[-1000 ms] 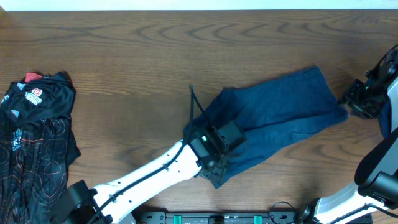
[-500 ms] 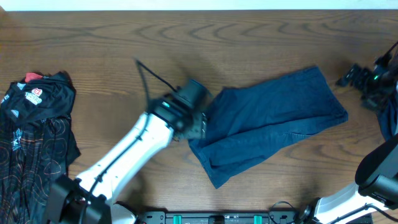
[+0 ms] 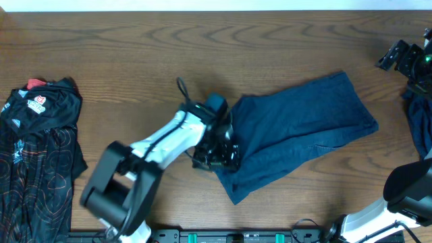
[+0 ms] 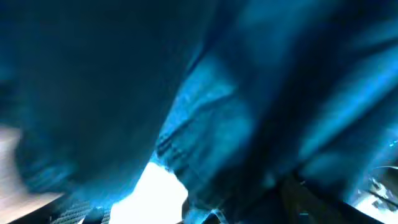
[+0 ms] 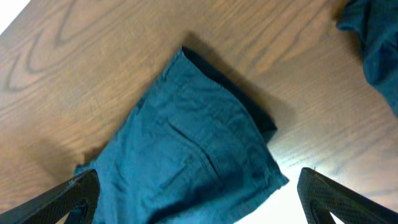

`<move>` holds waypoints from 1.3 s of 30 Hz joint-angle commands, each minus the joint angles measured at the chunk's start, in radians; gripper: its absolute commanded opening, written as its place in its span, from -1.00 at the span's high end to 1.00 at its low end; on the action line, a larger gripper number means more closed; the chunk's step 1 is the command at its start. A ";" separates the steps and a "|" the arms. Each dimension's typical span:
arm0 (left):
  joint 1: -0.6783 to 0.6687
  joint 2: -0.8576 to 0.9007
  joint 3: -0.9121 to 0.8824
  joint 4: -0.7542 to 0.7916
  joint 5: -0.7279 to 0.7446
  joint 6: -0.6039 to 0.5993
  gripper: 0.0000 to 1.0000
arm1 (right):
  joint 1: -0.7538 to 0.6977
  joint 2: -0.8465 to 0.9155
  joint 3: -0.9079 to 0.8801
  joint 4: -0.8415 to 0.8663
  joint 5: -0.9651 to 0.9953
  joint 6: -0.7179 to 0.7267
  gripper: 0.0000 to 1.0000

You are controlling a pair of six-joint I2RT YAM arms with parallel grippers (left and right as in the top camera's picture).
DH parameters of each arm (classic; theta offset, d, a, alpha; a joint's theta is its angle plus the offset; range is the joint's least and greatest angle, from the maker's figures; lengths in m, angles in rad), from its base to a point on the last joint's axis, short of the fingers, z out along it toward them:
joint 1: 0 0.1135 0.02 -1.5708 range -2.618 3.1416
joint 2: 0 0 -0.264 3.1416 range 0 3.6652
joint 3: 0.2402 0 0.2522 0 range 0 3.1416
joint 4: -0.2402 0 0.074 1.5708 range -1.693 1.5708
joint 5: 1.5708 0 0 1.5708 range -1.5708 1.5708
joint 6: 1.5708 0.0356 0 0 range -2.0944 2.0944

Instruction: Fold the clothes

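Across the whole overhead view runs a dark wooden bench (image 3: pixel 135 54). On its middle-right part lies the blue garment (image 3: pixel 297 131), spread flat and slanting, its higher end toward the far right and its lower end pointing at the near edge. The right wrist view shows the same garment from above, with a seam line across it and one corner of cloth showing from under its far edge.

At the left edge of the bench, well apart from it, lies the jersey (image 3: pixel 37 148), black with thin red lines and a white-red logo near its top, crumpled and running out of frame. A further heap of blue cloth (image 3: pixel 420 125) sits at the right edge, partly cut off.

From the near edge the left arm (image 3: pixel 145 158) reaches across to the garment's left border. The left hand (image 3: pixel 217 152) sits down against that border; its wrist view is filled with blurred blue cloth, and I cannot tell how wide it stands or whether it holds anything.

Near the far right corner, clear of the garment, is the right hand (image 3: pixel 399 57). Its fingers (image 5: pixel 68 199) are spread wide.
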 commanded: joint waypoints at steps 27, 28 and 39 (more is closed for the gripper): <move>0.385 0.130 0.282 0.033 0.033 0.111 -0.37 | 0.103 -0.014 0.036 -0.068 0.073 -0.031 -0.99; 0.377 0.130 0.285 0.014 0.039 0.110 -0.36 | 0.105 -0.014 0.036 -0.068 0.073 -0.031 -0.98; 0.264 0.181 0.281 0.000 0.066 0.092 -0.60 | 0.109 -0.014 0.036 -0.076 0.073 -0.032 -0.99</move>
